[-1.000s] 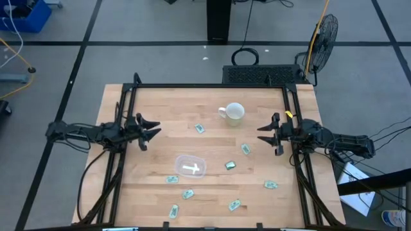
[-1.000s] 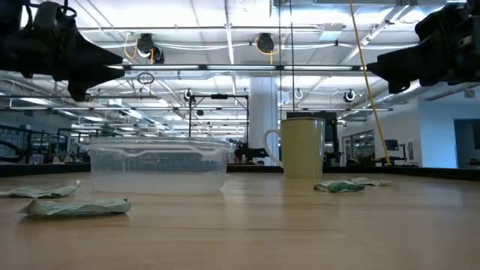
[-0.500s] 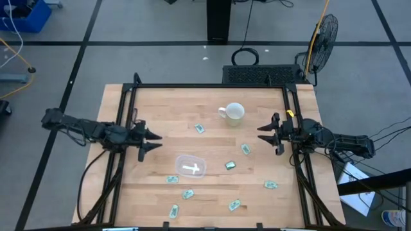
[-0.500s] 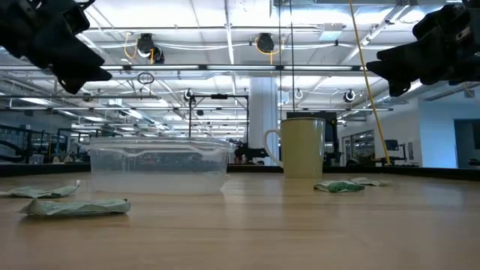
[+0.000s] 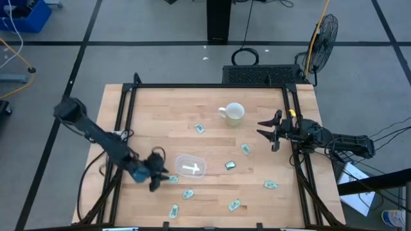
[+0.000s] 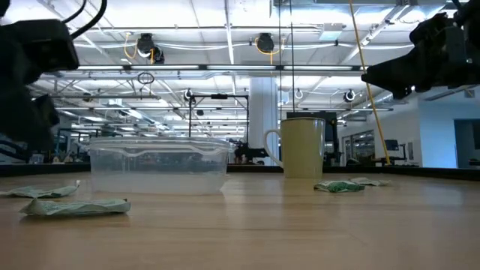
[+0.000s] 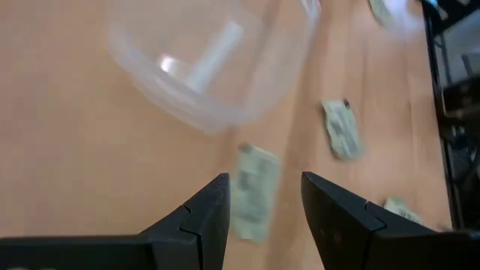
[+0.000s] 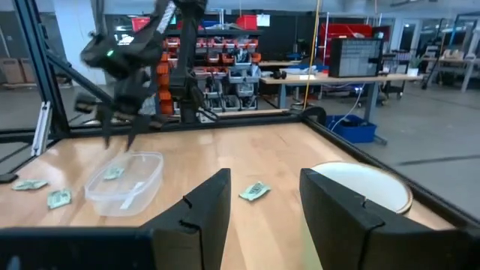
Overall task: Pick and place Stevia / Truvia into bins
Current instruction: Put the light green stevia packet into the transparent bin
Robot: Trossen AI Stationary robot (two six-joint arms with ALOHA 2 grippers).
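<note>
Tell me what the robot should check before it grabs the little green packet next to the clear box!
1. Left fingers open: ok. The left gripper shows a gap between its fingers.
2. Packet lined up: ok. A sweetener packet lies in that gap, flat on the wood.
3. Fingers down at the packet: not yet; they are still above the table.
4. Clear bin close by and uncovered: ok, it sits just beyond the packet.
5. Bin has room: ok. Only one white strip shows inside.
6. Right gripper out of the way: ok, it hangs open near the mug, far from the bin.
</note>
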